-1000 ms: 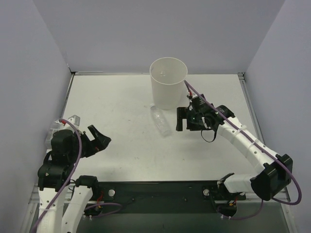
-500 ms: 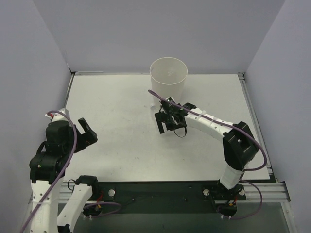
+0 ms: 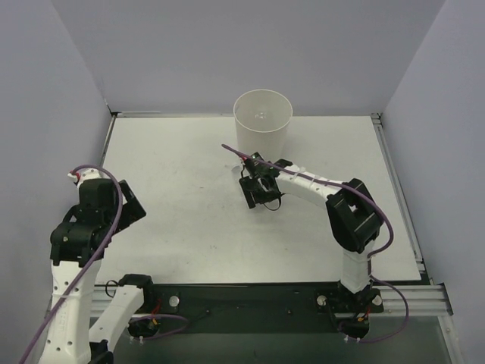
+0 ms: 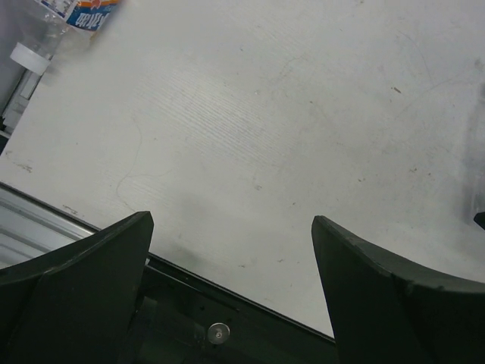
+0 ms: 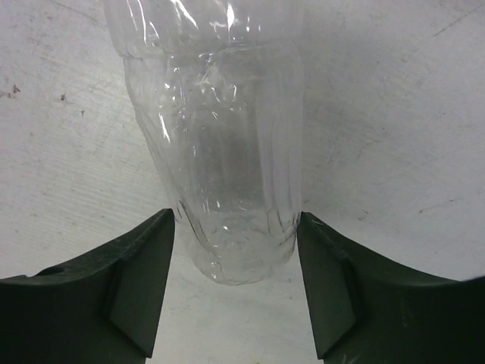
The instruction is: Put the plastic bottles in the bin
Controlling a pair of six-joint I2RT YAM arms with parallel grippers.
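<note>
While the right tool [image 5: 235,220] straddles the unlabelled bottle [image 5: 220,136], fingers spread (bin [image 3: 263,141] close by), the left tool [image 4: 231,218] gapes

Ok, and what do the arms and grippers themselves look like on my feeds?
Both the left arm and right arm have white links with black joint housings, and a purple cable loops loosely along each. The left gripper and right gripper are matte black, each with two broad wedge-shaped fingers. No markings are visible on them.
</note>
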